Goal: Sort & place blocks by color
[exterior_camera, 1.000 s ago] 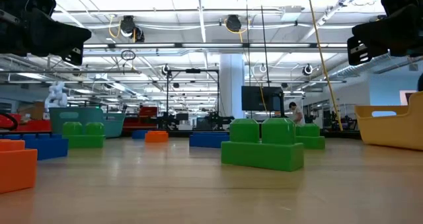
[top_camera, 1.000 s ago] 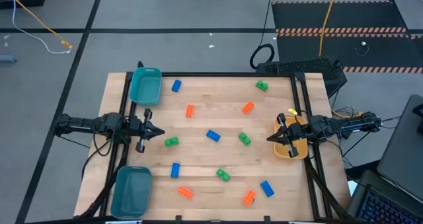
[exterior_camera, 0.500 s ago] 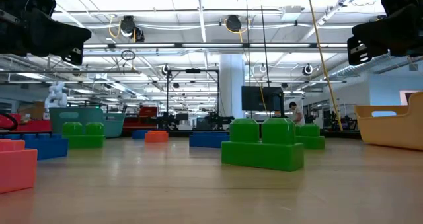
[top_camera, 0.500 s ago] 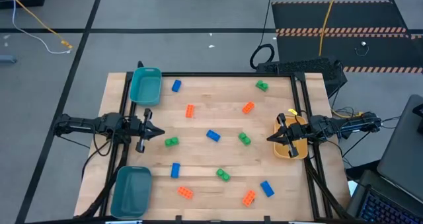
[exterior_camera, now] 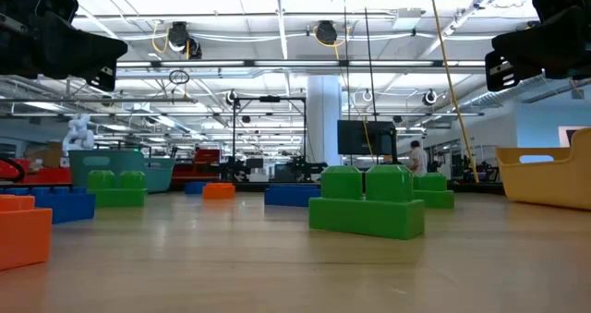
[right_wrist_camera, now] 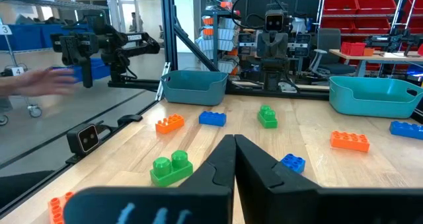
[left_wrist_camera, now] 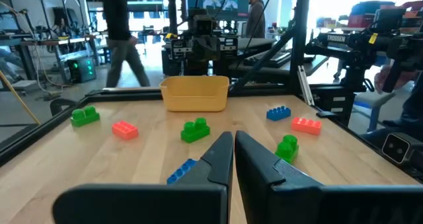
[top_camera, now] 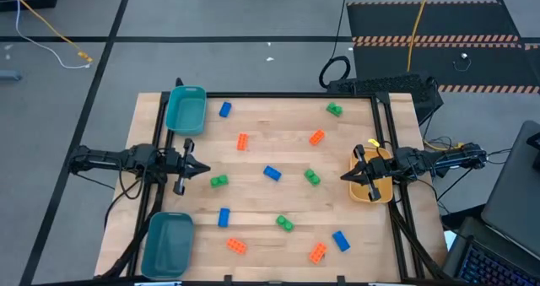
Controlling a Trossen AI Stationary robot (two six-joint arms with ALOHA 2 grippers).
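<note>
Nothing sorted yet as far as I can judge: all twelve blocks lie loose on the table (top_camera: 261,203), none in a bin, so the whole job is left. Nearest the front edge in the high view: orange block (top_camera: 236,245), orange block (top_camera: 318,252) and blue block (top_camera: 341,240); a bit further in, blue block (top_camera: 224,217) and green block (top_camera: 285,223). Mid-table: green block (top_camera: 219,181) just ahead of the left gripper (top_camera: 199,166), blue block (top_camera: 272,173), green block (top_camera: 312,177). Beyond that, orange block (top_camera: 243,141) and orange block (top_camera: 316,137), then at the far edge blue block (top_camera: 224,110) and green block (top_camera: 334,110). Left gripper hangs over the left edge of the table at mid-depth, fingers clenched together on nothing. Right gripper (top_camera: 348,175) hangs over the right edge above the yellow-orange bin (top_camera: 377,193), fingers also pressed together, empty. Bins: near teal bin (top_camera: 167,244) at the front-left corner looks empty, far teal bin (top_camera: 186,110) at the back-left corner looks empty, and the yellow-orange bin shows no block in the part not hidden by the right arm. Which colour goes to which bin I cannot tell
</note>
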